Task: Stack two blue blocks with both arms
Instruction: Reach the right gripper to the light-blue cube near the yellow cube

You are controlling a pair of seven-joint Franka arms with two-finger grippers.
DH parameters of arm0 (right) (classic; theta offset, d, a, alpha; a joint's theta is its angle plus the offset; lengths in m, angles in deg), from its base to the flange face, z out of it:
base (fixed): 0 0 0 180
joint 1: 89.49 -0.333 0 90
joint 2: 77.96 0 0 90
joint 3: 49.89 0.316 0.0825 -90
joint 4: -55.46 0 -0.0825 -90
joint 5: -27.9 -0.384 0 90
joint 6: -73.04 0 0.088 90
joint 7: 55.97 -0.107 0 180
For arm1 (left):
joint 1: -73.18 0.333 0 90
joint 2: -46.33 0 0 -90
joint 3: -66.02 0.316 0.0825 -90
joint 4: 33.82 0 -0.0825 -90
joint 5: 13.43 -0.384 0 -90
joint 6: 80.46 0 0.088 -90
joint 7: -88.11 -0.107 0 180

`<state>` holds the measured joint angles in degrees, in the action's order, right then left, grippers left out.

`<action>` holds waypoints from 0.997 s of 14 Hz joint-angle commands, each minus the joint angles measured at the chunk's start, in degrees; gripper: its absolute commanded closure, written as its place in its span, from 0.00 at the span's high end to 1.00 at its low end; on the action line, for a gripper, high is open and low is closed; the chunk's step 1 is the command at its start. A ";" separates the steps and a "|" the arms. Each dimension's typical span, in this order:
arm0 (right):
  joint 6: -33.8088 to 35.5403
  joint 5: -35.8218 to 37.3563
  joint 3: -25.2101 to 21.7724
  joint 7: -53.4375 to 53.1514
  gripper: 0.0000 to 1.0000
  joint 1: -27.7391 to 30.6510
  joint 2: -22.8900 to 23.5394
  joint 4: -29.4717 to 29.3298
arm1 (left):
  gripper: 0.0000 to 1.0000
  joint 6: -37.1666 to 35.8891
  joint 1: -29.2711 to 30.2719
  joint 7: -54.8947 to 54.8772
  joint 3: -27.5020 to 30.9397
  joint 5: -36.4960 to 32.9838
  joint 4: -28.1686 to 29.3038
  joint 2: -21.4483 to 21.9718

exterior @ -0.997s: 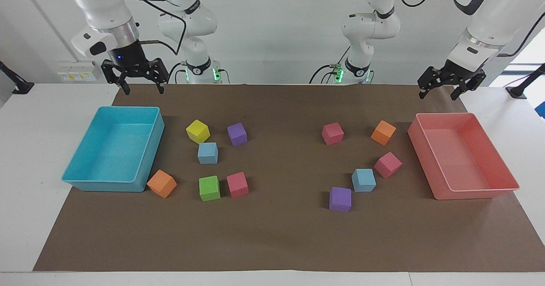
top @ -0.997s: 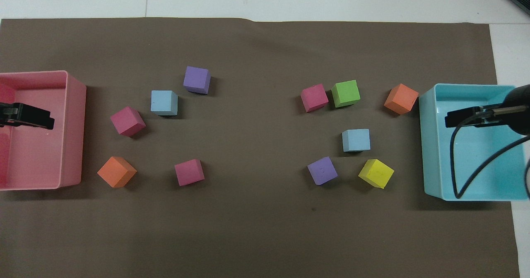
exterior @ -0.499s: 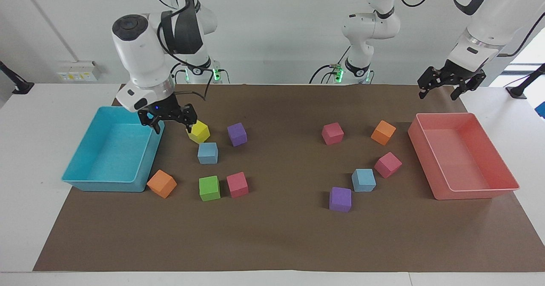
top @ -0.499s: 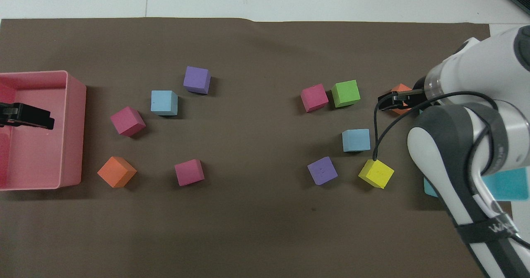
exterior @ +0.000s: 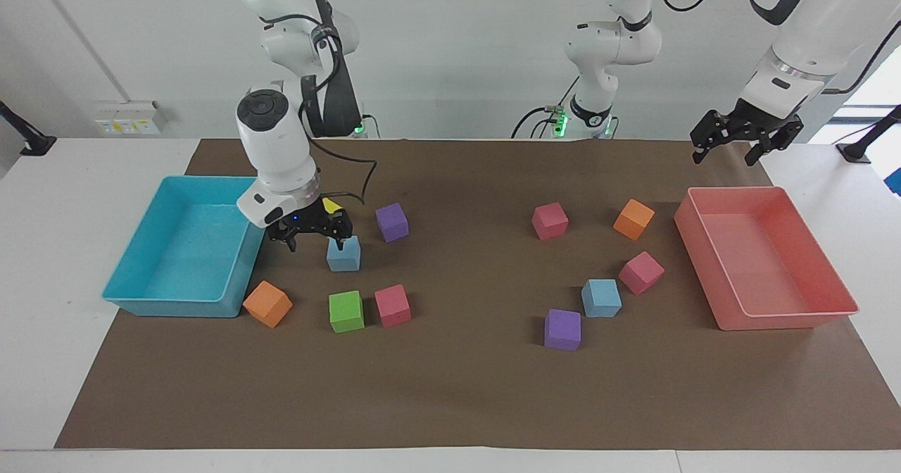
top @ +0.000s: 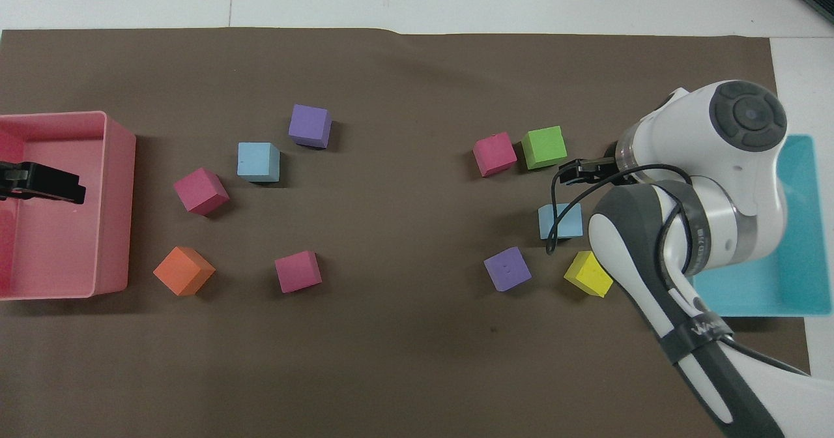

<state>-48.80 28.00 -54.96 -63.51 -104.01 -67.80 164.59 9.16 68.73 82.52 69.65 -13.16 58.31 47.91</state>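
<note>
One blue block (exterior: 343,253) (top: 560,221) lies on the brown mat toward the right arm's end, between a yellow and a green cube. My right gripper (exterior: 314,243) hangs open, still well above the block's height, on the turquoise tray's side. Nothing is between the fingers. In the overhead view the right arm covers part of this block. The other blue block (exterior: 601,298) (top: 258,161) lies toward the left arm's end, between a purple and a pink cube. My left gripper (exterior: 725,156) (top: 40,184) waits open and high over the pink tray's edge.
A turquoise tray (exterior: 141,304) and a pink tray (exterior: 788,320) stand at the mat's two ends. Around the first block lie yellow (top: 589,274), purple (exterior: 392,221), green (exterior: 346,311), pink (exterior: 393,305) and orange (exterior: 267,304) cubes. Several more cubes surround the other block.
The right arm has swung down from above the turquoise tray and across to the mat, ending still well above the blue block's height. The left arm has not moved.
</note>
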 commanded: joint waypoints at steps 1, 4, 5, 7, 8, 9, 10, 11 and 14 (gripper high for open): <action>-3.23 -1.33 0.14 -0.72 1.00 -0.33 -0.76 4.50 | 1.00 0.82 -0.20 -0.12 0.24 0.08 0.94 0.97; -5.78 -1.42 0.14 -0.02 1.00 -0.33 -0.85 7.76 | 1.00 0.82 -0.20 -0.12 0.24 0.08 0.86 0.97; -6.48 -1.85 0.14 -0.02 1.00 -0.33 -0.85 8.46 | 1.00 0.82 -0.20 -0.12 0.24 0.08 0.94 0.97; -8.76 -4.31 0.14 0.68 1.00 -0.94 -0.67 10.39 | 1.00 0.82 -0.20 -0.12 0.24 0.08 0.94 0.97; -9.90 -4.58 0.14 1.03 1.00 -1.03 -0.50 11.10 | 1.00 0.82 -0.20 -0.12 0.24 0.08 0.94 0.97; -10.52 -4.67 0.14 1.12 1.00 -1.30 -0.23 11.46 | 1.00 0.82 -0.20 -0.12 0.24 0.08 0.94 0.97; -11.05 -4.58 0.14 1.30 1.00 -1.56 0.47 11.72 | 1.00 0.82 -0.20 -0.12 0.24 0.08 0.94 0.97; -12.10 -4.67 0.14 2.26 1.00 -1.56 0.73 12.42 | 1.00 0.82 -0.20 -0.12 0.24 0.08 0.94 0.97; -12.64 -4.67 0.14 3.41 1.00 -1.47 0.65 14.18 | 1.00 0.82 -0.20 -0.12 0.24 0.08 0.94 0.97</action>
<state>-59.88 24.56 -54.91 -62.27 -105.72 -66.72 176.88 9.16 68.73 82.52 69.65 -13.16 58.31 47.91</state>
